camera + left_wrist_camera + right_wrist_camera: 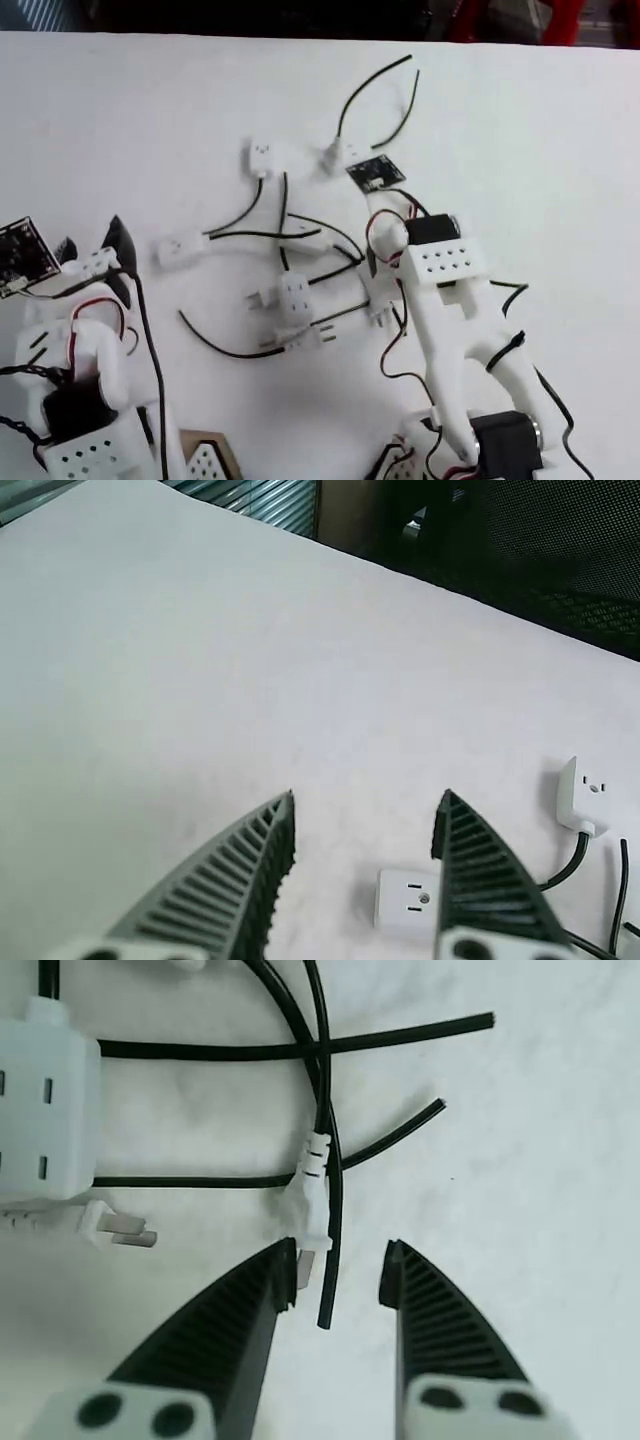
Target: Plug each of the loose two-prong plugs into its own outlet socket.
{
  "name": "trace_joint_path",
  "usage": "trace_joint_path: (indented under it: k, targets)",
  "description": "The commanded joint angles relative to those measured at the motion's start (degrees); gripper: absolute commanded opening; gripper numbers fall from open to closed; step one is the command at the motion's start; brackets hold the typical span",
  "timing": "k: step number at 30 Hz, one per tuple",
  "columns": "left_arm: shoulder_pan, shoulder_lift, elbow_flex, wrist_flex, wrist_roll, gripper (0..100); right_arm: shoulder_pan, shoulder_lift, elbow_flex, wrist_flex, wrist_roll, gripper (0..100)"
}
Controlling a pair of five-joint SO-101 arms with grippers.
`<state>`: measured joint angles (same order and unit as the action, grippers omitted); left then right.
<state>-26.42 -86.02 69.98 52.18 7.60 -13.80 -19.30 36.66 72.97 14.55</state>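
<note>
Hovering low over a tangle of cords, the right gripper (338, 1260) stands with its jaws released. One white two-prong plug (312, 1195) lies on the table (540, 1160) just ahead of it, prong end close to one fingertip. A black cord (330, 1280) (not the plug's own, by the look of it) runs along the plug's side and ends in the gap between the jaws. Nearby sits a white socket block (40, 1110), with a second plug (115, 1228) just beside it, prongs bare. Toward the table's other side, the left gripper (365, 800) is likewise spread wide and holds nothing. A single socket (405, 900) lies just beyond its fingertips and another socket (585, 792) farther off, both with slots unfilled. From overhead, plugs and sockets lie scattered between the two arms, none that can be seen plugged in. The step in hand appears to be the first pick: lining up on the loose plug before a grasp. The next move likely calls for coming down squarely on the plug's body and pinching it without trapping the stray cord, then turning the prongs to face a socket's slots. The light sockets may slide unless the other arm steadies one.
</note>
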Motion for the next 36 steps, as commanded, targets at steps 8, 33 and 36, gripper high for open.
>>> trace_joint_path:
  k: [8, 33, 36]
  targets:
    - [-0.04, -0.92, -0.26, -1.41, 0.09, 23, -7.16, -1.54, 2.11, -1.89, -6.07, 12.5]
    - [-0.04, -0.92, -0.26, -1.41, 0.09, 23, -3.82, 13.76, 1.93, -9.98, -14.24, 6.4]
    - [-0.04, -0.92, -0.26, -1.41, 0.09, 23, -3.82, 15.78, 1.85, -10.86, -14.15, 5.6]
